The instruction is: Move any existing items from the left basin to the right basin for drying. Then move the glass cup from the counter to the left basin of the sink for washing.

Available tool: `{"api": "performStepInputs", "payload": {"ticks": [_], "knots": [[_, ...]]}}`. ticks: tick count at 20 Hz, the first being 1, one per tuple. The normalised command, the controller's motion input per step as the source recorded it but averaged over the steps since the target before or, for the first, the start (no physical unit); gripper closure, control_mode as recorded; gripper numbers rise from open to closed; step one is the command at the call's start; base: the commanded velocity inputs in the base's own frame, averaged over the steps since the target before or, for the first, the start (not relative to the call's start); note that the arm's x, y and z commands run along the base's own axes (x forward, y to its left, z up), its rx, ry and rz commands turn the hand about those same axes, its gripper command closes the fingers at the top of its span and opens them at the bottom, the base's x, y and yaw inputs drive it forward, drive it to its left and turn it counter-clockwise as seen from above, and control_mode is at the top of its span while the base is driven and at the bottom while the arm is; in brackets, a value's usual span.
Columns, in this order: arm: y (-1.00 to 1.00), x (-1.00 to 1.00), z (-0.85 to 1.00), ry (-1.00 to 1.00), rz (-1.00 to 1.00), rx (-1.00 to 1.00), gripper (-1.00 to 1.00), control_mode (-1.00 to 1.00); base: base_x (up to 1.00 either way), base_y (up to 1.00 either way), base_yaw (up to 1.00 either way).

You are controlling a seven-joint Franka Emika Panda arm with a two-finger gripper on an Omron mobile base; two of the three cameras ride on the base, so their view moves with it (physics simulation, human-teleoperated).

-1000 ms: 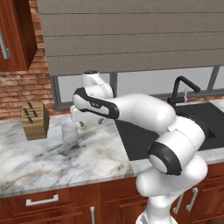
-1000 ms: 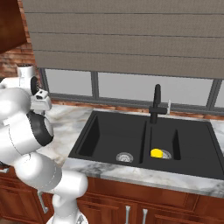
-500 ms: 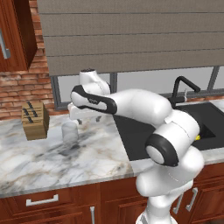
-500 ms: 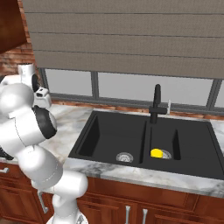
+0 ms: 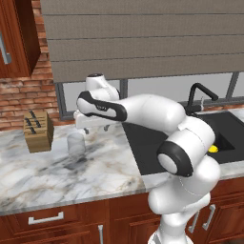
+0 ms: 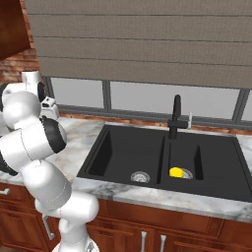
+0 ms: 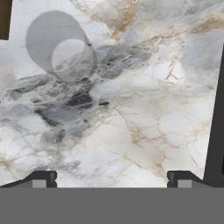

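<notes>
The glass cup (image 5: 75,143) stands upright on the white marble counter (image 5: 57,176), to the left of the sink (image 5: 152,143). My gripper (image 5: 95,128) hovers just right of it and above it, open, with nothing between its fingers. In the hand view the glass cup (image 7: 59,46) lies at the upper left, away from the gripper (image 7: 111,179). The small yellow container (image 6: 176,172) sits in the narrower right basin (image 6: 184,147). The wide left basin (image 6: 128,147) holds nothing but its silver drain (image 6: 140,175).
A wooden knife block (image 5: 38,131) stands on the counter left of the glass cup, against the brick wall. The black faucet (image 6: 176,115) rises behind the divider between the basins. The sink's black edge (image 7: 216,131) runs down the right of the hand view.
The arm has folded further left over the counter, and its elbow has shifted slightly back from the sink's front. The hand stays beside the glass cup, jaws open throughout.
</notes>
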Motion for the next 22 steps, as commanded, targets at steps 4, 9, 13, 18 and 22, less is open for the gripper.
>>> {"api": "performStepInputs", "payload": {"ticks": [4,9,13,18,22], "knots": [[0.00,0.08,0.00,0.00,0.00,0.00,-1.00,-1.00,0.00,0.00,0.00],[0.00,0.11,0.00,0.00,0.00,0.00,-1.00,-1.00,0.00,0.00,0.00],[0.10,0.22,0.00,0.01,0.00,0.00,-1.00,-1.00,0.00,0.00,0.00],[0.13,0.27,0.00,0.02,0.00,0.00,-1.00,-1.00,0.00,0.00,0.00],[0.09,0.27,0.00,0.01,0.00,0.00,-1.00,-1.00,0.00,0.00,0.00]]}}
